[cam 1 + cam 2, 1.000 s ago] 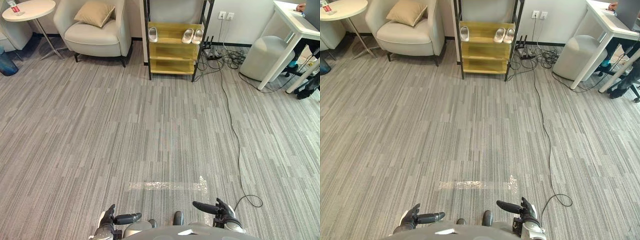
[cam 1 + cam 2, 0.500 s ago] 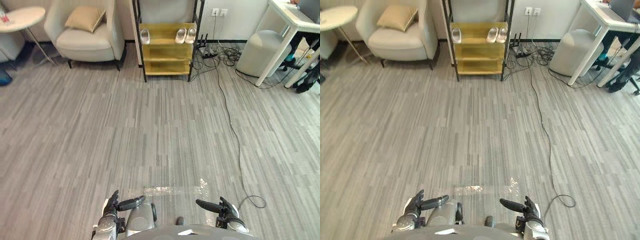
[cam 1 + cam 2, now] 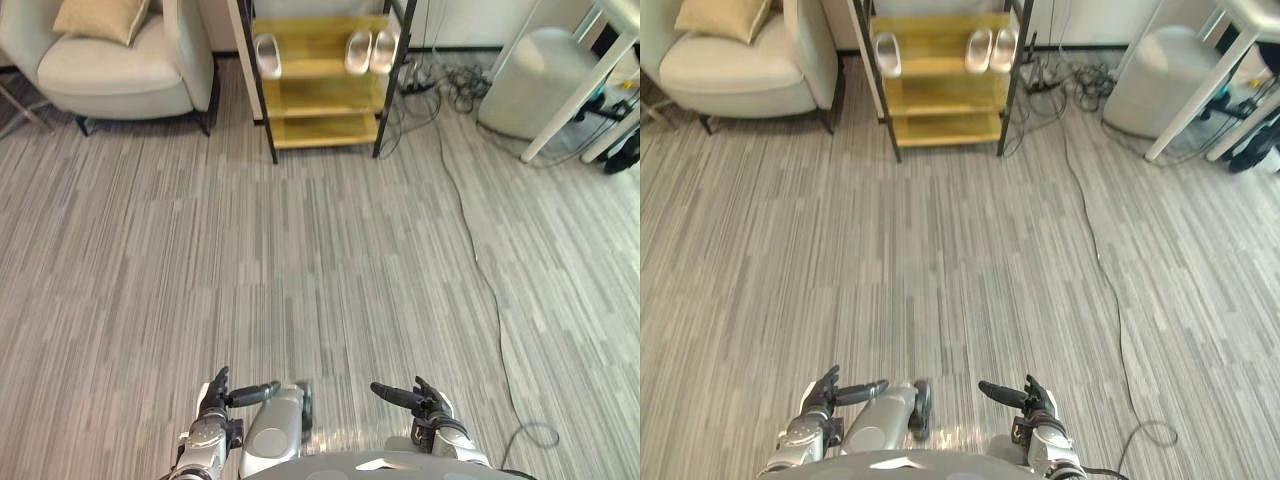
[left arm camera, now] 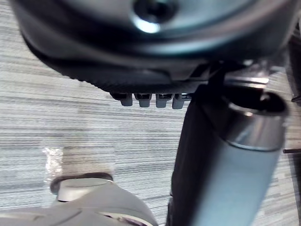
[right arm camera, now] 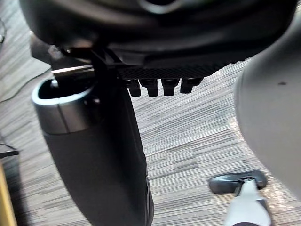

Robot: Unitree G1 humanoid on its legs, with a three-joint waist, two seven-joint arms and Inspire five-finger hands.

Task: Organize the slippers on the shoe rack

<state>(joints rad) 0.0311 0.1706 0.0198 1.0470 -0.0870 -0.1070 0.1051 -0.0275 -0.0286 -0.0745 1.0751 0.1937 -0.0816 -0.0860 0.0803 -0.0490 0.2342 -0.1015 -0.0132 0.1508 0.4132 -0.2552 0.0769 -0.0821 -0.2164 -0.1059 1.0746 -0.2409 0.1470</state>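
Observation:
A yellow-shelved shoe rack with a black frame stands against the far wall. On its highest shelf in view lie one pale slipper at the left and a pair of pale slippers at the right, side by side. My left hand and right hand hover low over the carpet, far from the rack. Both are open with thumbs pointing inward and hold nothing. In the left wrist view the straight fingers show over bare carpet, and in the right wrist view the fingers look the same.
A cream armchair with a tan cushion stands left of the rack. Right of it lie tangled cables, then a grey pouf and a white desk leg. Striped grey carpet stretches between me and the rack.
The camera has moved forward and tipped down, so the rack looks closer and sits higher in view. Both hands keep the same open pose.

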